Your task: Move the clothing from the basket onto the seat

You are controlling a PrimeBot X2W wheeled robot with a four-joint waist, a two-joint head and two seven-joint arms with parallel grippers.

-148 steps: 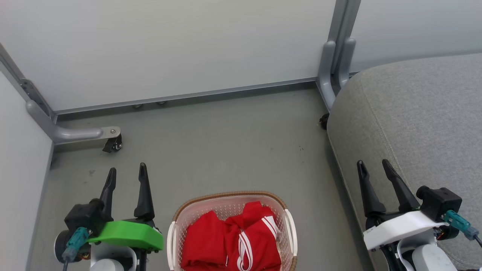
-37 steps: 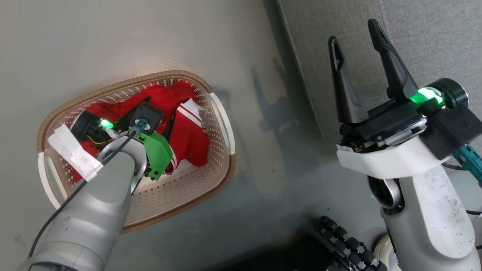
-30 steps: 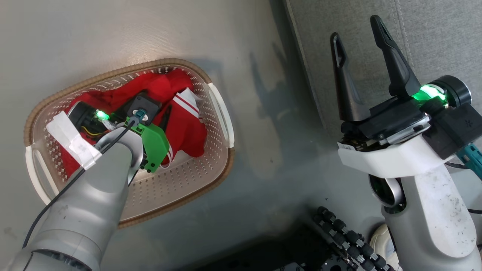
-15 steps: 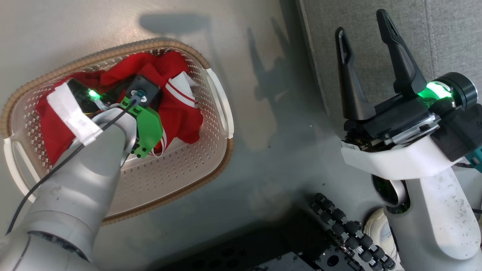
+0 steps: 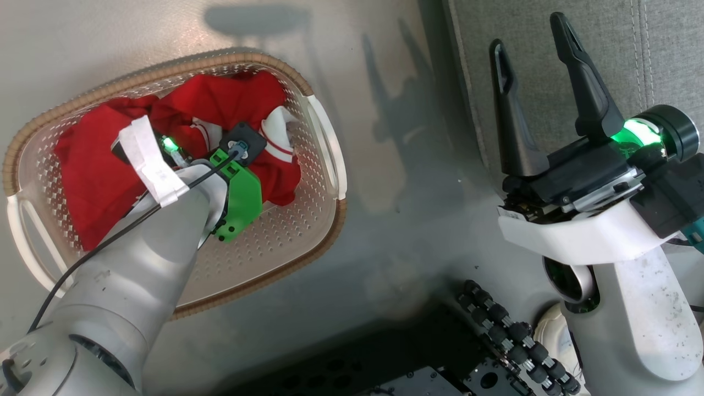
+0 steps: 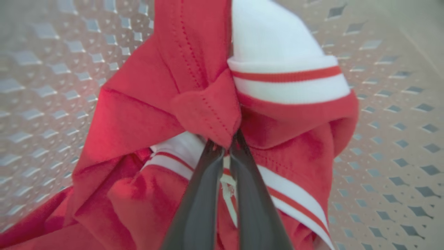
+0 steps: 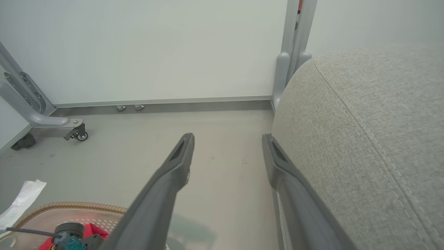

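Observation:
The cream perforated basket (image 5: 286,236) with a brown rim stands on the floor at the left of the head view. Two red garments lie in it: a mostly plain one (image 5: 88,176) and a striped one with white panels (image 5: 278,137). My left arm reaches down into the basket. In the left wrist view my left gripper (image 6: 225,147) is shut on a fold of the striped red clothing (image 6: 204,104), next to its white cuff (image 6: 284,76). My right gripper (image 5: 527,33) stands open and empty over the edge of the grey seat (image 5: 660,55), with the seat (image 7: 364,139) to its right.
The basket rim (image 7: 69,205) shows at the lower left of the right wrist view. A pale wall panel with a castor foot (image 7: 78,133) and a grey post (image 7: 295,52) close off the back. My own base with black rollers (image 5: 506,341) lies below the right arm.
The head camera has tilted down and the left arm has gone into the basket. In the last second the left wrist has turned and the red fabric has bunched around it. The right gripper stays open.

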